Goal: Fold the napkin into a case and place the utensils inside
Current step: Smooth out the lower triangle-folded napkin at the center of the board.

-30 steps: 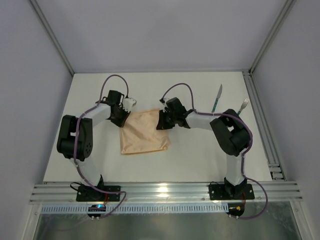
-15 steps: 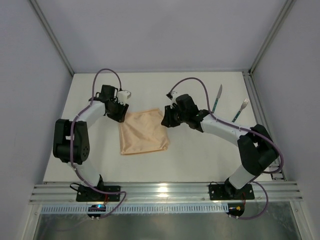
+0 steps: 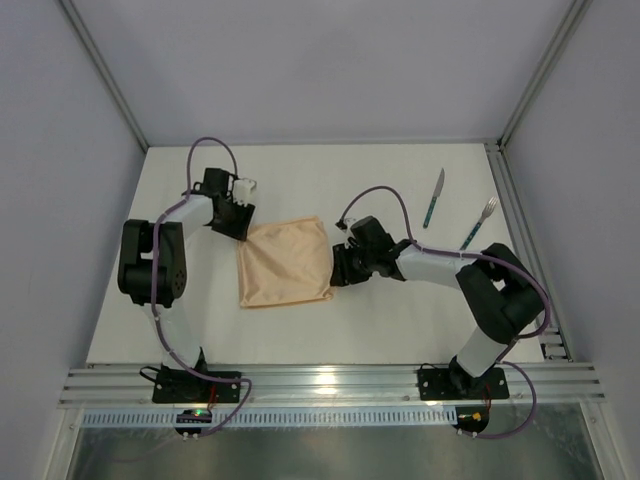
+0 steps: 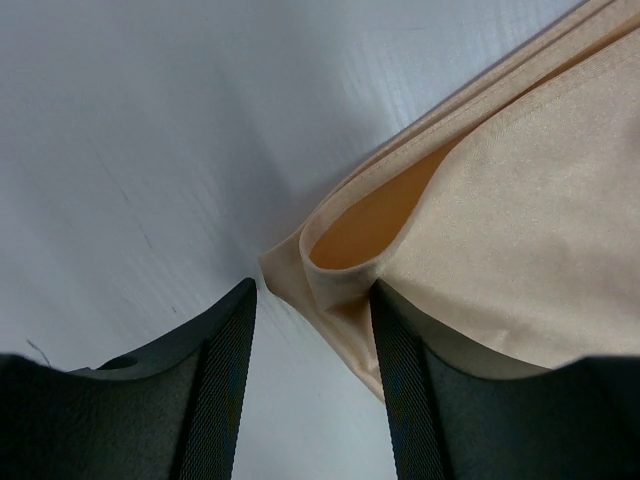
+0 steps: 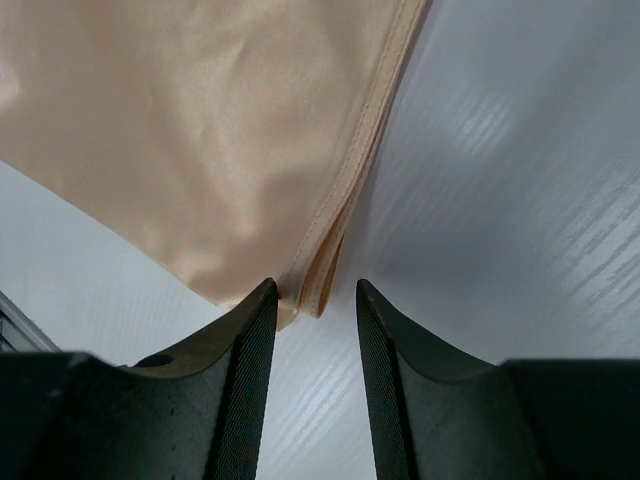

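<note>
The folded peach napkin [image 3: 285, 262] lies flat. The left gripper [image 4: 310, 300] straddles its far-left corner, fingers parted and unclamped; the right gripper [image 5: 310, 295] does likewise at its near-right corner. The knife [image 3: 434, 198] and fork [image 3: 479, 222] lie well right of the napkin

Peach-orange square cloth napkin [image 3: 285, 263]: fine weave, soft satin sheen, stitched hem. The white surface [image 3: 380, 190] looks smooth and faintly streaked, low gloss. Jaws on the left gripper [image 4: 312, 292] and right gripper [image 5: 314, 290] are black matt plastic, ribbed inside. Slim knife [image 3: 433, 198] and slim fork [image 3: 477, 223]: teal handles, shiny silver metal ends.
</note>
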Robot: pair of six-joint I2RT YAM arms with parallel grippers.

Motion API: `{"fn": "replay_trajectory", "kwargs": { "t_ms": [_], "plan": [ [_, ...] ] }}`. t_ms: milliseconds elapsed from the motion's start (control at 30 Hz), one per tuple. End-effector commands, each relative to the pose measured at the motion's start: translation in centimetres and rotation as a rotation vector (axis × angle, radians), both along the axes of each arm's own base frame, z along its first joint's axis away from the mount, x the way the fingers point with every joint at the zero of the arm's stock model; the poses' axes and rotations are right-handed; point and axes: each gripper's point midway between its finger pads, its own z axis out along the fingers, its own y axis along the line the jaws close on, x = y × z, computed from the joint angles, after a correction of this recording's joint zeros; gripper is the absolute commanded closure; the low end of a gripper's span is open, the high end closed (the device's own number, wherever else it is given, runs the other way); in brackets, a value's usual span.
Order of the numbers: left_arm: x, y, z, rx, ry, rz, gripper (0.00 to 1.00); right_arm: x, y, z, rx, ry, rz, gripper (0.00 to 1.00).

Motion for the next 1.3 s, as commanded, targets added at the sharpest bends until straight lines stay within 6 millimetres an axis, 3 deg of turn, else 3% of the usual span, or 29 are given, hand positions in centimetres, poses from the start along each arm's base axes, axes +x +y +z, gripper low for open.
{"fn": "replay_trajectory", "kwargs": {
  "t_ms": [0, 200, 300, 433, 567, 700, 933, 1067, 1267],
  "plan": [
    [2.5, 0.7, 1.2, 0.012, -0.078, 0.041, 0.49, -0.7, 1.4, 0.1, 0.059, 0.002, 0.015, 0.58],
    [2.7, 1.1, 0.5, -0.004, -0.074, 0.051, 0.53, -1.1, 1.5, -0.6, 0.086, 0.017, 0.003, 0.59],
    [2.5, 0.9, 0.2, -0.021, -0.067, 0.048, 0.60, -1.0, 2.1, -0.5, 0.120, 0.022, 0.000, 0.59],
    [2.3, 0.8, 0.1, -0.033, -0.068, 0.038, 0.79, -0.7, 2.6, -0.4, 0.141, 0.020, -0.002, 0.60],
    [2.0, 0.9, 0.1, -0.041, -0.070, 0.023, 0.88, -0.6, 3.0, -0.2, 0.157, 0.016, 0.008, 0.69],
    [1.7, 0.9, 0.2, -0.043, -0.079, 0.000, 0.96, -0.5, 2.8, 0.1, 0.158, 0.008, 0.006, 0.70],
    [1.4, 0.8, 0.7, -0.042, -0.088, -0.023, 0.98, 0.0, 1.9, 2.2, 0.131, -0.056, -0.007, 0.61],
    [1.1, 0.7, 0.9, -0.045, -0.090, -0.028, 0.98, 0.3, 2.6, 3.1, 0.171, -0.066, -0.002, 0.58],
    [0.9, 0.9, 1.0, -0.038, -0.091, -0.035, 0.98, 0.4, 3.9, 1.4, 0.157, -0.035, 0.009, 0.57]
  ]
}}
